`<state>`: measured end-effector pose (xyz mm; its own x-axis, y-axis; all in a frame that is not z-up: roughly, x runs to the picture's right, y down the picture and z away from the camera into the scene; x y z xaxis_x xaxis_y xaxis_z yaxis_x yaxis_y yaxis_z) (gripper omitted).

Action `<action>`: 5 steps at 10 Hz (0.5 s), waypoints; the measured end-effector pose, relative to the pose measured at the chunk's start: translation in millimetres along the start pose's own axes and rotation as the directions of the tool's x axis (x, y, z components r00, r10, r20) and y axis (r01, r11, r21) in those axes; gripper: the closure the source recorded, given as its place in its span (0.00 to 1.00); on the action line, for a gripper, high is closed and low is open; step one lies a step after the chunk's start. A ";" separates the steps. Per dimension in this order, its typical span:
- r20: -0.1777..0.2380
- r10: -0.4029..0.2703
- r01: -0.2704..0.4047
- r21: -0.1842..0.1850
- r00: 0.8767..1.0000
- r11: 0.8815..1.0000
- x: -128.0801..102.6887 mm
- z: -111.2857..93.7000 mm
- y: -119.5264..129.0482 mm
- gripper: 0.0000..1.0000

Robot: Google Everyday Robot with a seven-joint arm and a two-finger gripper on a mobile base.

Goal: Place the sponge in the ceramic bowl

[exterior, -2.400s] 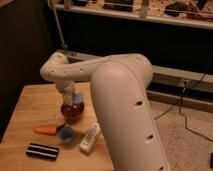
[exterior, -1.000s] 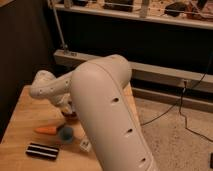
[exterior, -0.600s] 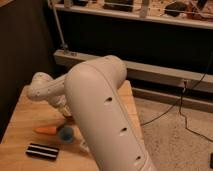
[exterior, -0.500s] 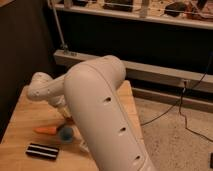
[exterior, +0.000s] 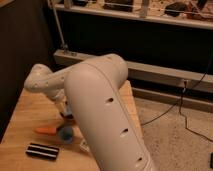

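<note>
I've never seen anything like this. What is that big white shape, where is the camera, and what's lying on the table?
The big white shape is a robot's arm, so close to the one camera that it fills much of the view; where that camera is mounted I cannot tell. The arm bends at an elbow on the left and reaches down over a wooden table. Its grasping part, the end effector, is low over the table, mostly hidden behind the arm, so what it holds, if anything, cannot be seen. On the table lie an orange carrot-like thing, a small blue cup beside it and a black striped block nearer the front. No sponge or bowl is in sight.
</note>
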<state>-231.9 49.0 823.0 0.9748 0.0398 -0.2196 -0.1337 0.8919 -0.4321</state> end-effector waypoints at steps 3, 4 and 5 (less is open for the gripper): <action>0.096 0.122 -0.116 -0.067 0.988 0.991 3.2 -30.6 -37.0 0.20; 0.122 0.155 -0.145 -0.084 0.980 0.986 5.9 -39.0 -48.8 0.20; 0.131 0.184 -0.171 -0.110 0.974 0.979 10.7 -38.0 -57.1 0.20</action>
<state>-220.6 -18.6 812.0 0.9483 0.2621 -0.1791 -0.3168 0.8171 -0.4816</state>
